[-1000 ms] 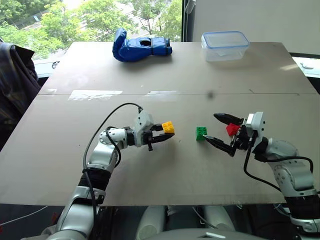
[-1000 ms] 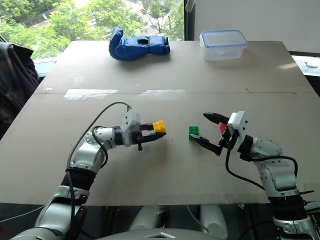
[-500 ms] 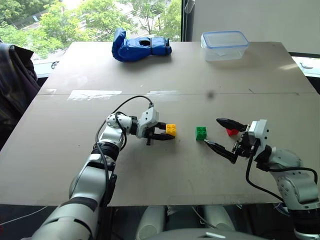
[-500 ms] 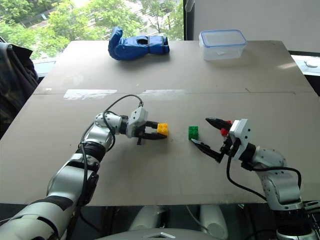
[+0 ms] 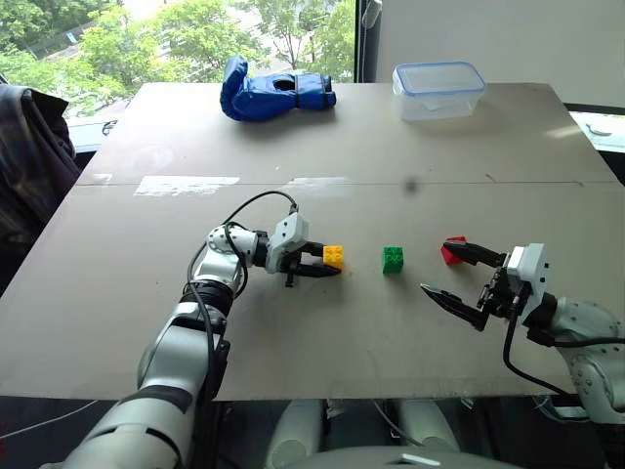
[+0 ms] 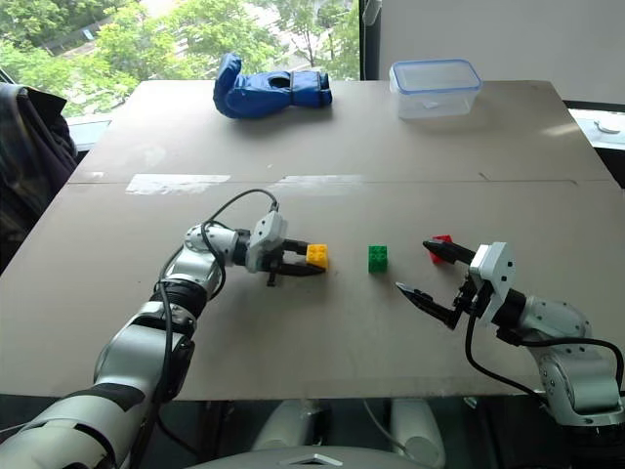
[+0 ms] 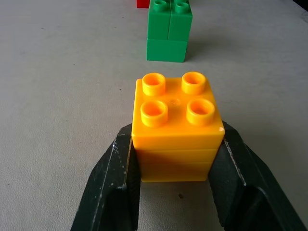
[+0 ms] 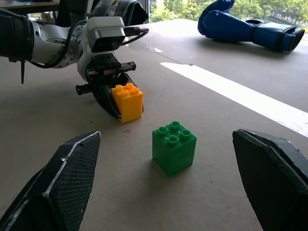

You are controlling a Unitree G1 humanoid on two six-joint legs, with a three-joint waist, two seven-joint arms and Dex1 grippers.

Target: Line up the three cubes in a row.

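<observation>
Studded glossy plastic yellow cube [image 7: 176, 128] sits on the matte grey bench [image 5: 293, 137], clamped by the left gripper [image 5: 322, 264] jaws; green cube [image 5: 393, 259] beside, red cube [image 5: 451, 250] beyond. Right gripper [image 5: 457, 276] jaws gape, empty.

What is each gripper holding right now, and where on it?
Left gripper clamps the yellow cube by its two opposite side faces. Right gripper is open, holding nothing.

A: Left arm?
B: Lower left of frame, reaching toward centre. Left gripper [image 5: 327, 264] low at the surface, fingers clamped on the yellow cube [image 5: 334, 256].
A: Right?
B: Lower right. Right gripper [image 5: 454, 274] roughly level, jaws spread wide, holding nothing.
</observation>
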